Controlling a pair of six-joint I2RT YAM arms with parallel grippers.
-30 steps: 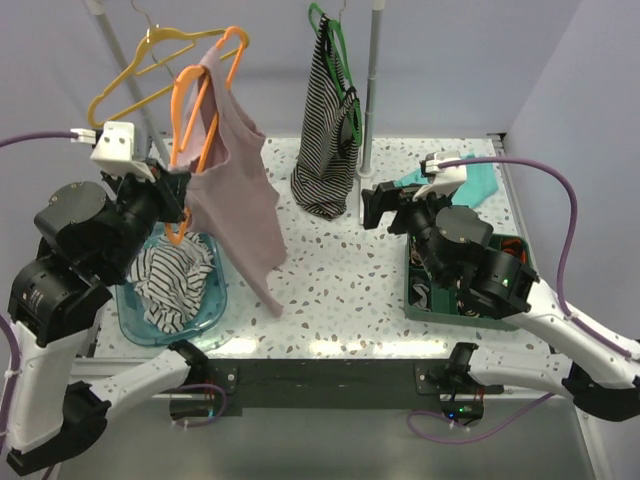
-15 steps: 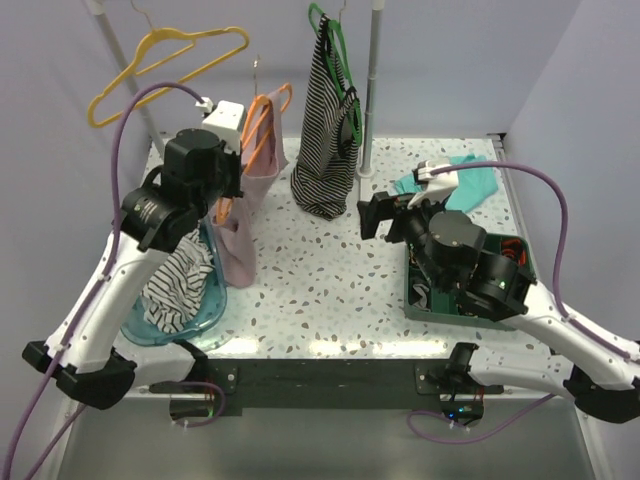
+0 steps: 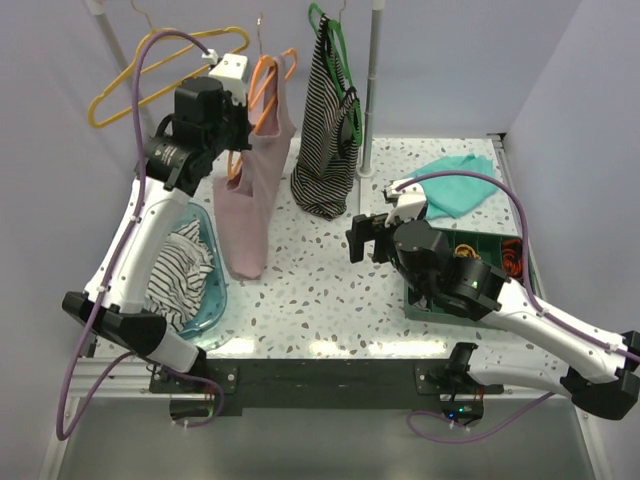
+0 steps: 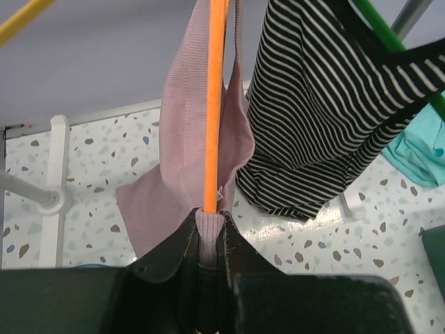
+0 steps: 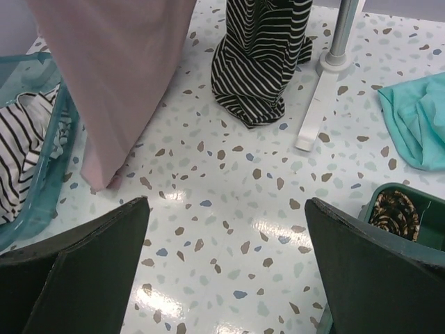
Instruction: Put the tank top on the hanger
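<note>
The dusty pink tank top [image 3: 248, 200] hangs limp and narrow from the thin orange hanger [image 4: 215, 104], which stands upright and raised, the hem low over the bench [image 3: 330, 290].

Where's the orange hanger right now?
Top view, back left: the orange hanger is held up, clamped by the left gripper, with the pink tank top hanging from it, just left of the hanging striped top.

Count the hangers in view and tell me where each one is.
3. Yellow hanger, bare, back left. Orange hanger in the left gripper, carrying the tank top. Green hanger at the back, holding the hanging striped top. None seems hidden.
</note>
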